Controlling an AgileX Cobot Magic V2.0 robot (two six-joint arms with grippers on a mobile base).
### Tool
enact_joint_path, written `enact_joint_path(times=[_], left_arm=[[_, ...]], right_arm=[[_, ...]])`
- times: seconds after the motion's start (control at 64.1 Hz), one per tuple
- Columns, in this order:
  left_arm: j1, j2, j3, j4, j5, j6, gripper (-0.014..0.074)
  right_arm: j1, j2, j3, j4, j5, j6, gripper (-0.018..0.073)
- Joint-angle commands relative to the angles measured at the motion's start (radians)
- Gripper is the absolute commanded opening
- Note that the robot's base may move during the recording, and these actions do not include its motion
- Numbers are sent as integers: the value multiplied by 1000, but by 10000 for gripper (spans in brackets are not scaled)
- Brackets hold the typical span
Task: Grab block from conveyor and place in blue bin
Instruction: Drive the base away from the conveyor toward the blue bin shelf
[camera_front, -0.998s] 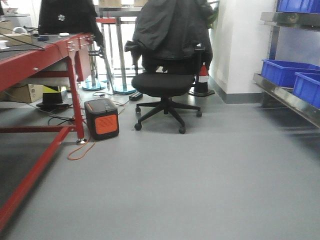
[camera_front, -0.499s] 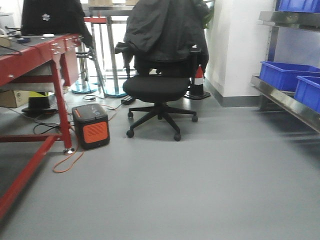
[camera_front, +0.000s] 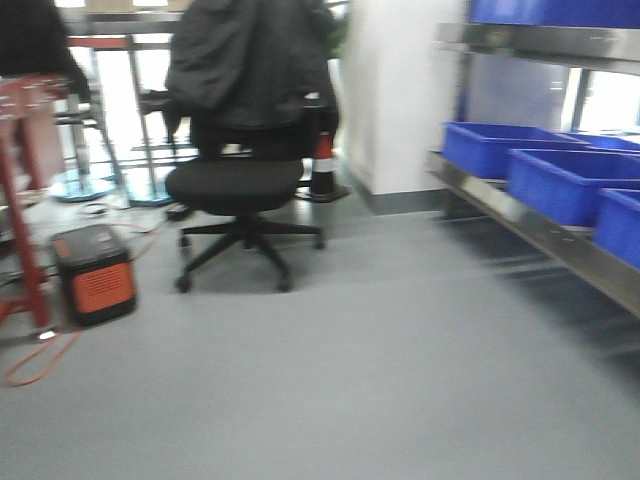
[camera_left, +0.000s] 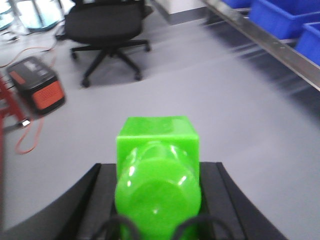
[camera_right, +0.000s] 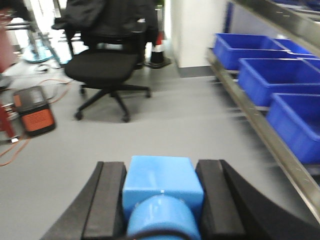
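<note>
The grey floor (camera_front: 400, 380) is carrying a black office chair (camera_front: 235, 185) on castors. Left of the chair, a black and orange box (camera_front: 95, 275) is standing, with an orange cable (camera_front: 40, 360) lying beside it. Just behind the chair, a striped cone (camera_front: 323, 165) is standing. Right of the chair, a metal shelf (camera_front: 530, 225) is holding blue bins (camera_front: 500, 148) in a row.

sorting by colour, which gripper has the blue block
The blue block sits in the right gripper; the left gripper holds a green block.
</note>
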Motion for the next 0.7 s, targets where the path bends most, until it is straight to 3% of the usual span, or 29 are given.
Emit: enact_joint_path(times=[0.0,0.686], left_arm=[[-8,-6,1,-1,-20,-7,-111],[-8,-6,1,-1,-20,-7,-111]], right_arm=[[2,-6,-7,-11,-17,-4,-154],[2,-6,-7,-11,-17,-4,-154]])
